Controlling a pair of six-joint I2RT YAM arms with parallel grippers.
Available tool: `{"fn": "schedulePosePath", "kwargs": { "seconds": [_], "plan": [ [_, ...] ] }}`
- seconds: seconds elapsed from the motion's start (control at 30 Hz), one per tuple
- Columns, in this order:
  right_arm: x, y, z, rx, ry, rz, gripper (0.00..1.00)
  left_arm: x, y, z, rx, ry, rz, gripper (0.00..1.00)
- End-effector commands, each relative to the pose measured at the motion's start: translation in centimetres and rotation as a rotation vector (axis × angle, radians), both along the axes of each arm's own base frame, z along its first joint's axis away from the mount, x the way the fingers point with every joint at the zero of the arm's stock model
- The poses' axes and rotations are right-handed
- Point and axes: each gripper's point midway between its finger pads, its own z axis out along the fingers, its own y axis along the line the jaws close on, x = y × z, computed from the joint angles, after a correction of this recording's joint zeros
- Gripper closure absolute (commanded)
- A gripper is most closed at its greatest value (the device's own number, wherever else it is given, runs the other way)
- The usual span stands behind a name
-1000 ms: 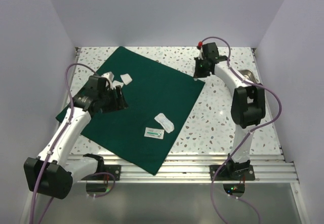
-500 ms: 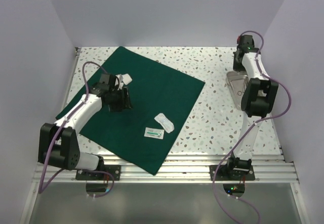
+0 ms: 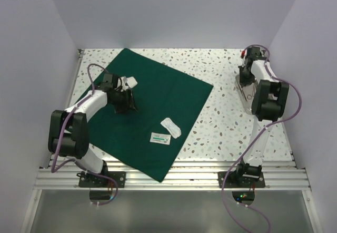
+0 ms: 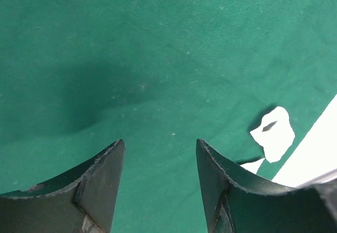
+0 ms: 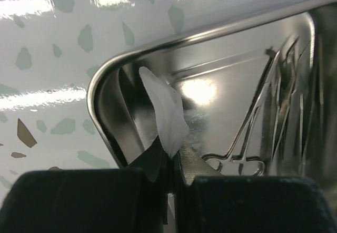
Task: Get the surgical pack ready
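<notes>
The surgical pack is a dark green drape (image 3: pixel 158 104) spread flat on the table, also filling the left wrist view (image 4: pixel 158 59). My left gripper (image 3: pixel 128 104) (image 4: pixel 159 151) is open and empty just above the drape's left part, next to a white packet (image 3: pixel 129 80) (image 4: pixel 274 134). My right gripper (image 3: pixel 244 80) (image 5: pixel 169 156) is at the back right over the steel tray (image 3: pixel 246 97) (image 5: pixel 102 85). It is shut on a thin white piece (image 5: pixel 164 112) that hangs inside the tray's corner.
Two small packets (image 3: pixel 171 127) (image 3: pixel 160 137) lie on the drape's near right part. Steel scissor-handled instruments (image 5: pixel 247 159) lie in the tray. Walls close the table on the left, back and right; a metal rail (image 3: pixel 184 172) runs along the near edge.
My right arm swung from the drape's far right corner to the steel tray at back right. My left arm drew its elbow back; its gripper stayed over the drape's left part.
</notes>
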Motion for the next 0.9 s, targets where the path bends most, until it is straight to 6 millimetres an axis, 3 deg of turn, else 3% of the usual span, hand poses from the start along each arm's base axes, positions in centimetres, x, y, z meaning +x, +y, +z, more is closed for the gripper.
{"fn": "schedulePosePath", "kwargs": {
  "seconds": [0.0, 0.2, 0.57, 0.73, 0.8, 0.87],
  "plan": [
    [0.0, 0.4, -0.4, 0.12, -0.044, -0.056, 1.0, 2.2, -1.0, 1.5, -0.054, -0.072, -0.043, 0.4],
    [0.2, 1.1, -1.0, 0.362, -0.144, -0.205, 1.0, 2.8, -1.4, 1.3, -0.071, -0.063, -0.049, 0.41],
    [1.8, 0.0, -0.5, 0.705, -0.358, -0.561, 0.98, 2.5, -1.6, 0.7, -0.084, -0.043, -0.033, 0.41],
    [2.5, -0.7, -0.4, 0.769, -0.455, -0.683, 0.94, 2.4, -1.6, 0.8, -0.089, -0.044, -0.029, 0.41],
    [3.4, -1.3, 0.6, 0.797, -0.532, -0.72, 0.93, 2.3, -1.5, 0.8, -0.085, -0.039, -0.026, 0.41],
    [3.2, -1.7, 0.0, 0.812, -0.551, -0.785, 0.91, 2.4, -1.5, 1.1, -0.084, -0.047, -0.027, 0.41]
  ]
}}
